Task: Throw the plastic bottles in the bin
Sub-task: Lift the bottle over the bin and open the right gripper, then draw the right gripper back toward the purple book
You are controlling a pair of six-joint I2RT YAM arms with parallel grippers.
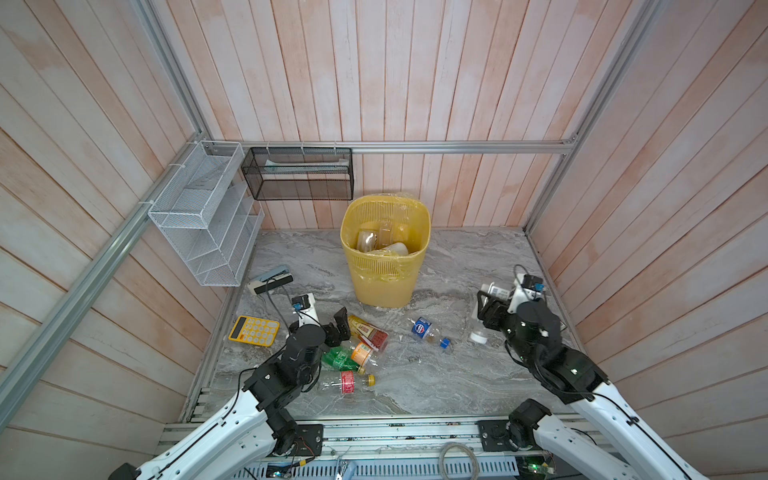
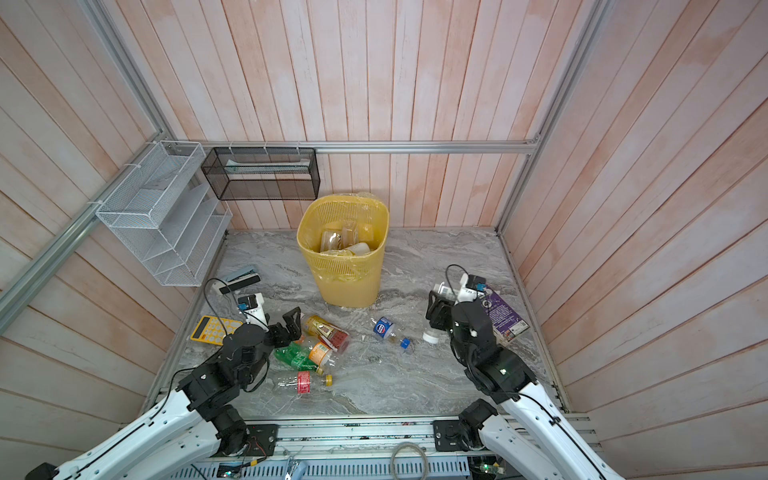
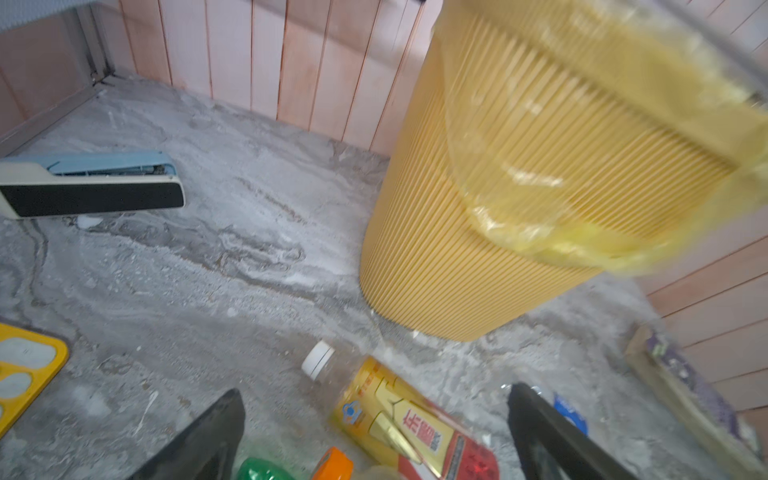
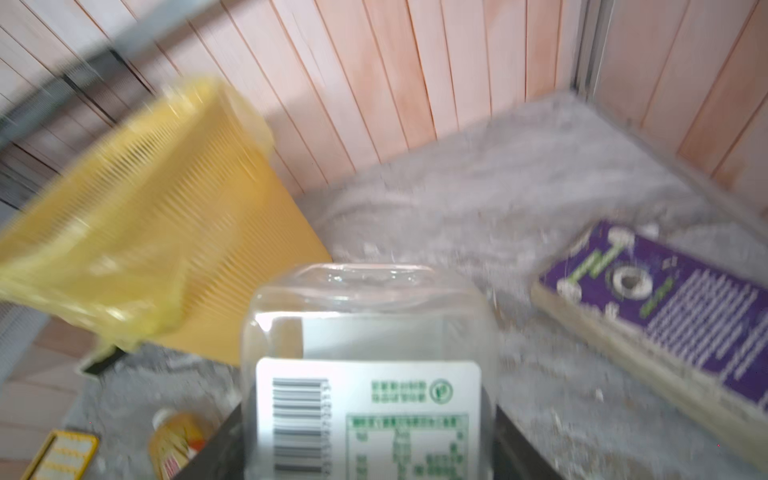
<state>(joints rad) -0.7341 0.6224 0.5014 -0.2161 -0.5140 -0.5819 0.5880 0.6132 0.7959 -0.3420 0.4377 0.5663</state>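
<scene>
Top views: counting a few bottles (image 1: 384,237) in bin (image 1: 382,286), clamping one bottle (image 1: 497,291) in right gripper (image 1: 487,300), hovering left gripper (image 1: 340,326) spread wide above pile (image 1: 362,340) at bench (image 1: 415,382) front-left, roughly six remaining.

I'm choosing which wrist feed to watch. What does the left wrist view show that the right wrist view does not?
Left wrist only: the green bottle and the left gripper, jaws open. Right wrist only: the clear bottle with a barcode label, gripped by the right gripper. Both: the stapler, the yellow bin, the purple book, the yellow calculator and the gold-labelled bottle.
</scene>
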